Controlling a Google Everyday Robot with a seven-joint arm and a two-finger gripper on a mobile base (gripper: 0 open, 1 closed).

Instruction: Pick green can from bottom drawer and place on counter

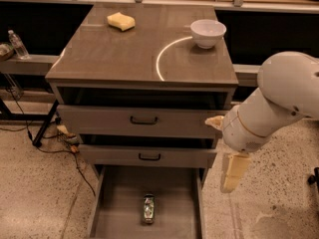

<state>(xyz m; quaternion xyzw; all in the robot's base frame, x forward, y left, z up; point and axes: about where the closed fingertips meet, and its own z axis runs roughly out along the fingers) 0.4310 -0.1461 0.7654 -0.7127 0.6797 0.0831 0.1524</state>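
The green can (148, 208) lies on its side on the flat grey floor of the bottom drawer (117, 215), which is pulled open. The can points front to back near the drawer's middle. My gripper (232, 173) hangs from the white arm (279, 98) at the right of the cabinet, level with the middle drawer. It is above and to the right of the can and clear of it, holding nothing that I can see. The counter (124, 59) with its white arc is above the drawers.
A white bowl (208, 32) and a yellow sponge (121, 21) sit on the counter. The two upper drawers (144, 119) stand slightly open. A water bottle (18, 44) is on a ledge at the left. Cables (55, 138) lie on the floor at the left.
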